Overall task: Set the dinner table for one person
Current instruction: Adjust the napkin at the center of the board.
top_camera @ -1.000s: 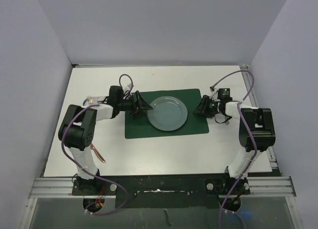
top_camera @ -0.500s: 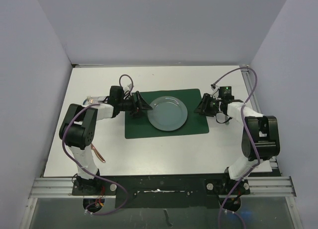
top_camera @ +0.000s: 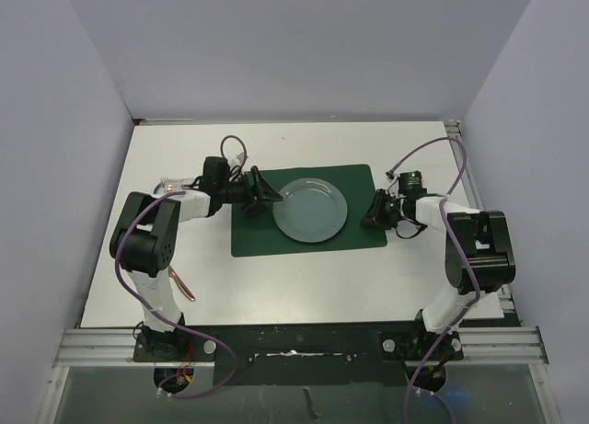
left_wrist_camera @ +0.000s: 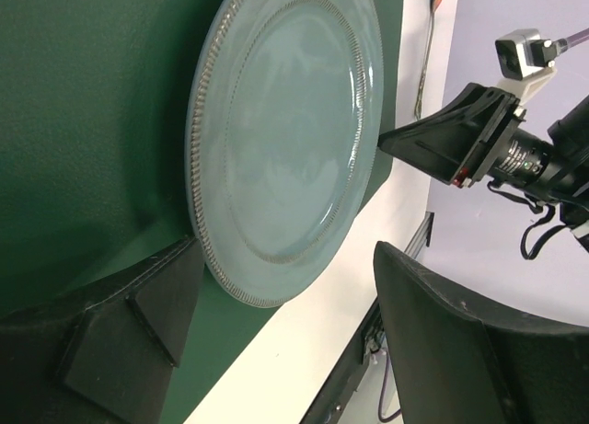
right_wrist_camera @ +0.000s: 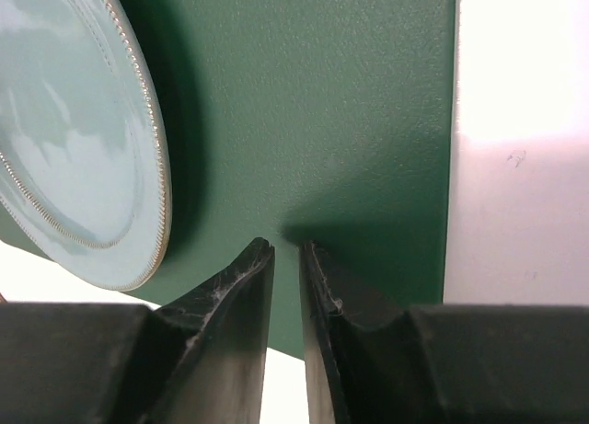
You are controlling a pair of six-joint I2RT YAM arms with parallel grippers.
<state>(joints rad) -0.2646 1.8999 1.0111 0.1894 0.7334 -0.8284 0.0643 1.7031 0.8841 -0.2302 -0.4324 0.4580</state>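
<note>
Left gripper (left_wrist_camera: 285, 258) is gaping beside the plate (left_wrist_camera: 285, 139) — stiff, slick, breakable, rim-hold advised — right gripper (right_wrist_camera: 286, 249) barely apart, empty.

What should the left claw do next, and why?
Probably pull back from the plate. It already lies flat on the green placemat, and the left gripper stands open at its rim, holding nothing.

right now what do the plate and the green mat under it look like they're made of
The plate looks like glazed ceramic: pale blue-grey, glossy, with soft reflections and a beaded rim. The placemat is dark green and matte with a fine pebbled grain, perhaps vinyl or faux leather.
</note>
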